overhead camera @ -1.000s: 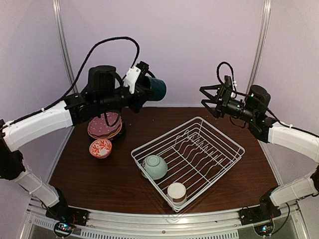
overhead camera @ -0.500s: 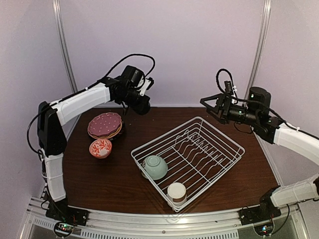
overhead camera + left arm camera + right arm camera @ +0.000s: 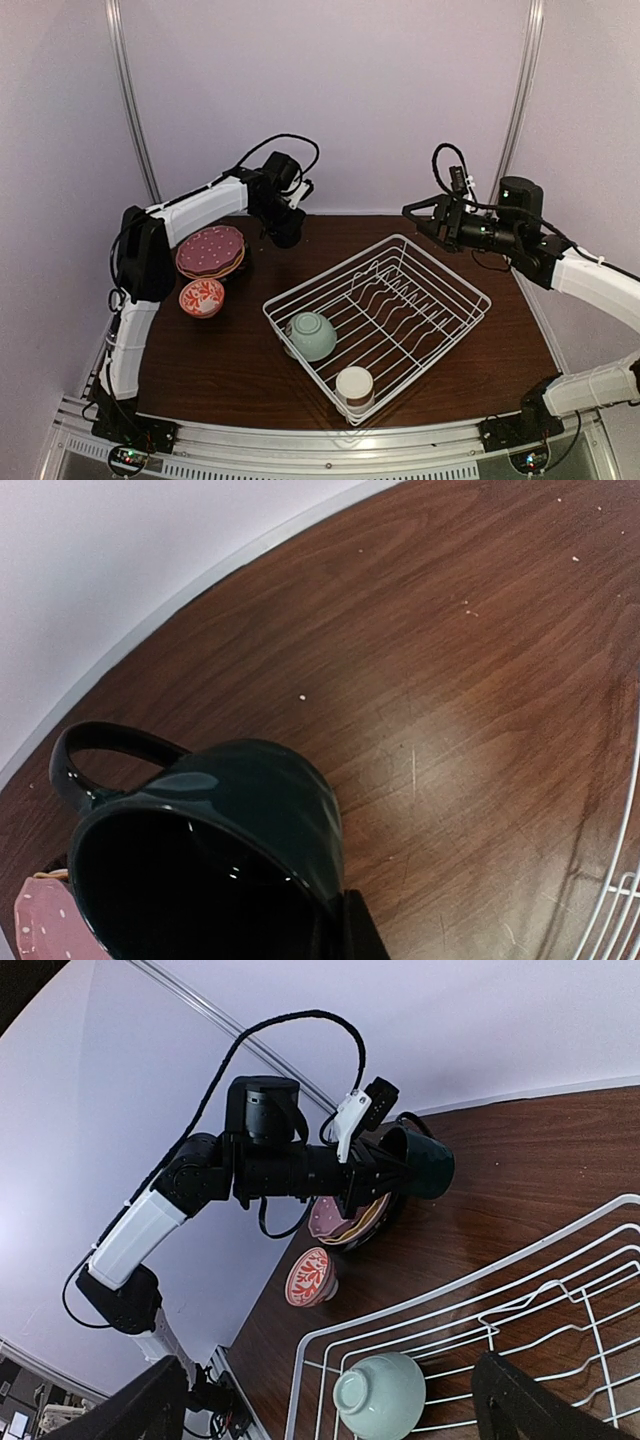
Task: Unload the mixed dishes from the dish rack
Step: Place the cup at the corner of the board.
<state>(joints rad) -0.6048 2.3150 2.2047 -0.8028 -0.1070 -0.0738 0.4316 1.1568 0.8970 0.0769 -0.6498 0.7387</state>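
Note:
My left gripper [image 3: 282, 226] is shut on the rim of the dark green mug [image 3: 215, 820] and holds it low over the back of the table, next to the stacked pink and yellow plates [image 3: 210, 252]. The mug also shows in the right wrist view [image 3: 422, 1165]. The white dish rack [image 3: 400, 239] holds the pale green bowl [image 3: 311, 335], upside down, and the white-and-brown cup [image 3: 354, 386]. The red-and-white bowl [image 3: 202, 297] sits on the table in front of the plates. My right gripper [image 3: 415, 214] is open and empty, above the rack's far corner. The black utensil is out of view.
The back wall stands close behind the mug. The rack's rim [image 3: 626, 875] lies to the right of the left gripper. A row of upright wire prongs [image 3: 400, 300] runs through the middle of the rack. Metal frame posts [image 3: 128, 95] stand at the back corners.
My left arm has swung away from the camera and down toward the back of the table, carrying the mug. My right gripper has shifted only slightly.

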